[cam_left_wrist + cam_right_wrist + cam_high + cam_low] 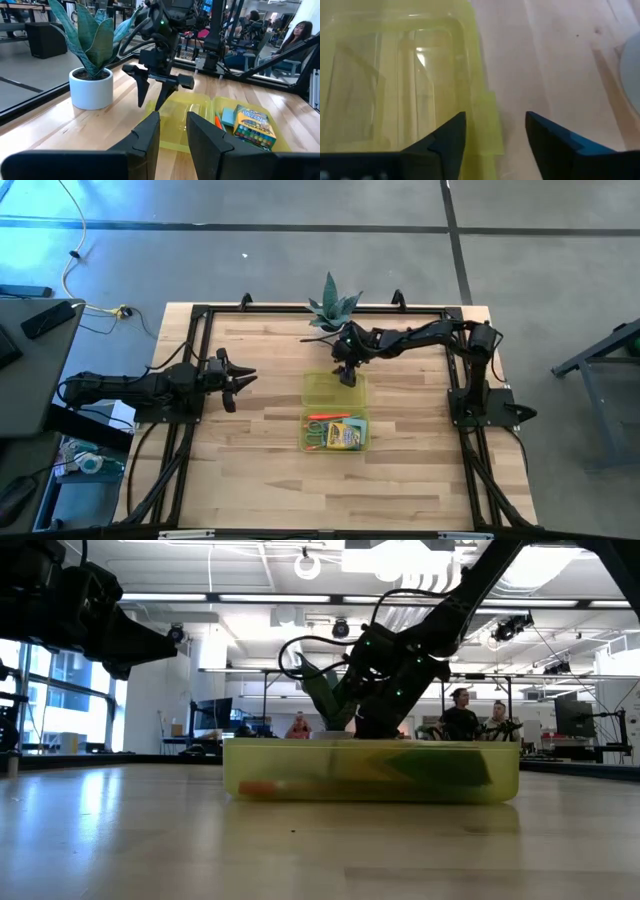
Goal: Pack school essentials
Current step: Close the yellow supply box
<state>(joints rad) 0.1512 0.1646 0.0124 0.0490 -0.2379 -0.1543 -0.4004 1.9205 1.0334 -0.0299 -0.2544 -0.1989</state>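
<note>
A clear yellow case lies open mid-table: its empty lid half (334,388) (395,75) lies toward the far edge, and its tray half (336,432) toward the near edge. The tray holds the green-yellow crayon box (346,436) (255,125), the blue note pad (228,116), an orange pen (218,121) and the green-handled scissors (316,432). My right gripper (347,374) (151,103) points down, open, over the lid's far rim (487,125): one finger stands over the lid's inside, the other over the bare table. My left gripper (236,378) (172,132) hovers open, left of the case.
A spiky green plant in a white pot (332,308) (91,87) stands just beyond the case, near the table's far edge and close to my right arm. A black frame runs around the wooden table (260,470). People sit in the room behind.
</note>
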